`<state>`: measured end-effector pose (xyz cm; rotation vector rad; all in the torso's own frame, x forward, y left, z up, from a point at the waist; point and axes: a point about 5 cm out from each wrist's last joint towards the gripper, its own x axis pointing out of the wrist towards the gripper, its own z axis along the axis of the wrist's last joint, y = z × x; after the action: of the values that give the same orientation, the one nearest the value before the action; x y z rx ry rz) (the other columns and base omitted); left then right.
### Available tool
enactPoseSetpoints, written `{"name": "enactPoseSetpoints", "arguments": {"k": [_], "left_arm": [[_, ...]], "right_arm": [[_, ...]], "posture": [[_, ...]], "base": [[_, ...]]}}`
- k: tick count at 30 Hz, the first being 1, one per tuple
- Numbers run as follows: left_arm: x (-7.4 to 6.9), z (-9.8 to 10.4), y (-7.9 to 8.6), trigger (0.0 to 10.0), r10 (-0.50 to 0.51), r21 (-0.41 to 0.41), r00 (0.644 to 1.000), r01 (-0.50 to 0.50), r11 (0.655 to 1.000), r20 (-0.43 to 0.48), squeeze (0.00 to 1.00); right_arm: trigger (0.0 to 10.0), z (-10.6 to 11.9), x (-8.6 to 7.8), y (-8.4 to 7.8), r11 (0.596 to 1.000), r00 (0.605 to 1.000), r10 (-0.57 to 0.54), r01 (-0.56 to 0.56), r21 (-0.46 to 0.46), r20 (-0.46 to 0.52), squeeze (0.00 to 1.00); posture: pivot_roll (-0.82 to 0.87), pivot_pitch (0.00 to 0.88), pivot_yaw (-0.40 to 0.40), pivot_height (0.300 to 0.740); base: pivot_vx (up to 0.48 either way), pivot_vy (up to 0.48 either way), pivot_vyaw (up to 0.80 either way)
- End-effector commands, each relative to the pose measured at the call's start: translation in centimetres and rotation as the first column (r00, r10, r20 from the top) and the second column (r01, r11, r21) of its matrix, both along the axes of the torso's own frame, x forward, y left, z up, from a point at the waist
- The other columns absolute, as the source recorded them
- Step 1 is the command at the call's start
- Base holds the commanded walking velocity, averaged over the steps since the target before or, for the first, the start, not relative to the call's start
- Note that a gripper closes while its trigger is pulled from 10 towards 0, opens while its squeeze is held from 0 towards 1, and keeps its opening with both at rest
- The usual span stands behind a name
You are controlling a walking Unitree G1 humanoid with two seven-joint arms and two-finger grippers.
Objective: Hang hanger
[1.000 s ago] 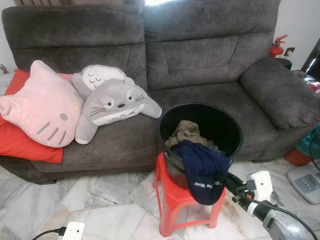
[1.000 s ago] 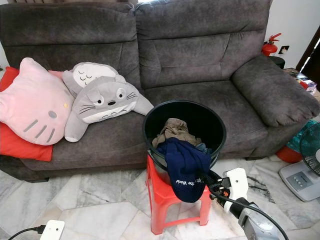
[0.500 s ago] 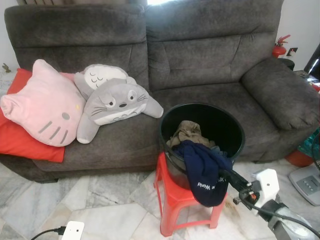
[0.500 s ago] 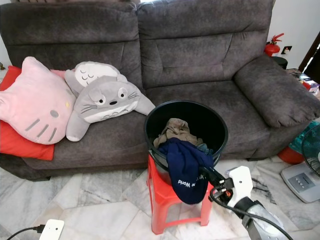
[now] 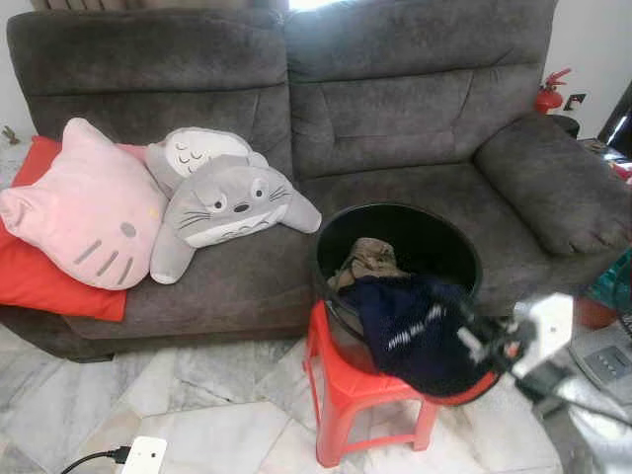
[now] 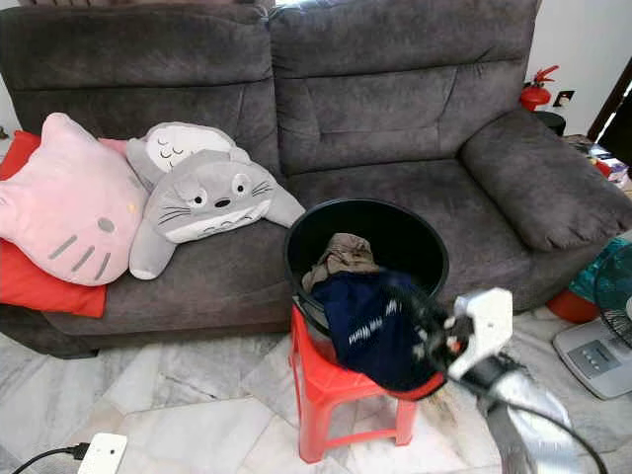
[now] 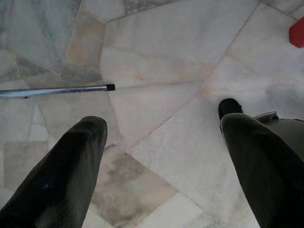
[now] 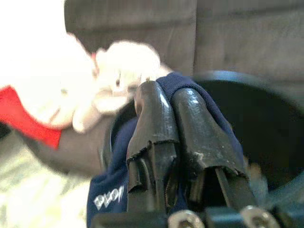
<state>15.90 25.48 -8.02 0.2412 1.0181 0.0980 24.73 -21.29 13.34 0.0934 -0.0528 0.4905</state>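
Right gripper (image 8: 166, 111), fingers pressed together on the navy garment (image 6: 370, 326) draped over the black bucket's (image 6: 430, 247) front rim atop the red stool (image 6: 316, 380); left gripper (image 7: 161, 156) hung spread above marble floor (image 7: 166, 42).

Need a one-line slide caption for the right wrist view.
Right gripper shut on navy shirt at the black bucket, grey sofa behind.
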Motion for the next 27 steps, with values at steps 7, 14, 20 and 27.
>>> {"name": "enactPoseSetpoints", "arguments": {"k": [7,14,20,27], "left_arm": [[-0.3,0.0,0.3,10.0,-0.009,0.020,1.000,0.009,1.000,-0.017,0.00],[-0.3,-0.1,0.3,10.0,-0.003,0.019,1.000,0.003,1.000,-0.014,0.00],[-0.3,-0.1,0.3,10.0,-0.007,0.018,1.000,0.007,1.000,-0.015,0.00],[-0.2,0.0,0.2,10.0,-0.008,0.017,1.000,0.009,1.000,-0.015,0.00]], "right_arm": [[0.0,1.9,2.0,0.8,1.000,0.998,0.002,-0.002,0.002,0.060,0.00],[0.0,3.5,2.7,0.4,0.999,0.992,-0.043,0.044,0.000,0.118,0.00],[0.0,4.4,2.9,-2.2,0.978,0.966,-0.206,0.207,0.008,0.155,0.00],[0.0,6.9,3.4,-6.5,0.852,0.825,-0.521,0.517,0.081,0.219,0.00]], "posture": [[-0.22,0.002,0.044,0.740],[-0.22,0.000,0.043,0.740],[-0.22,0.000,0.043,0.740],[-0.23,0.007,0.049,0.740]], "base": [[0.000,0.000,0.00],[0.000,0.000,0.00],[0.000,0.000,0.00],[0.000,0.000,0.00]]}}
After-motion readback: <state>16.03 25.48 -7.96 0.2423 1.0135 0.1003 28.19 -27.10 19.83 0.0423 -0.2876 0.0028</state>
